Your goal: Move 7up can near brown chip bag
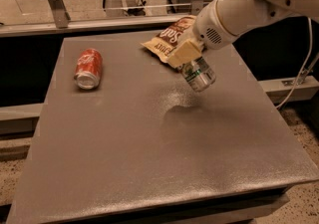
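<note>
My gripper (192, 64) is shut on the 7up can (198, 74), a silver can with green label. It holds the can tilted in the air above the right middle of the grey table (149, 158), over its own shadow. The brown chip bag (168, 37), dark brown with tan edges and white lettering, lies at the table's far edge, just behind and left of the can. The white arm (239, 11) hides the bag's right part.
A red cola can (88, 68) lies on its side at the table's far left. A metal rail and brackets (55, 4) run behind the table. A cable (299, 81) hangs at the right beside the table's edge.
</note>
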Tool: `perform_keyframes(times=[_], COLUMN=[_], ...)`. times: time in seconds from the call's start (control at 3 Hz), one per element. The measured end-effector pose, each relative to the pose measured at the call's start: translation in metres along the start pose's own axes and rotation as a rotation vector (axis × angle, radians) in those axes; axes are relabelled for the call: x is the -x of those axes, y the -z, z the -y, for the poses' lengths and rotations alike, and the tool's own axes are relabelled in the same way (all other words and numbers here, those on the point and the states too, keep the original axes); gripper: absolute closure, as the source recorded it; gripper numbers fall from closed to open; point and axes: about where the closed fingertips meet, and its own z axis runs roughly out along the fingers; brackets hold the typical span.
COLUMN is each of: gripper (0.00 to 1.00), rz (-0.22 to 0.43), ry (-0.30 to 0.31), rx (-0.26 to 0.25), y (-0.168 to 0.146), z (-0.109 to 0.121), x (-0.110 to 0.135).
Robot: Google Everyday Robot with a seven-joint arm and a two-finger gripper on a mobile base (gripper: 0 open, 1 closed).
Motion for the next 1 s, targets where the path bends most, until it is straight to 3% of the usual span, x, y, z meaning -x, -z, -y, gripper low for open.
perform_keyframes(times=[0.33,0.67,1.0], gripper=[1.0,1.0,1.0], rz=[0.044,0.051,0.151], ry=[0.058,0.041,0.029], rx=[-0.007,-0.011,-0.025], y=[0.0021,0.0034,-0.0018], z=[0.0172,0.014,0.016], x=[0.0056,0.0052,-0.0025])
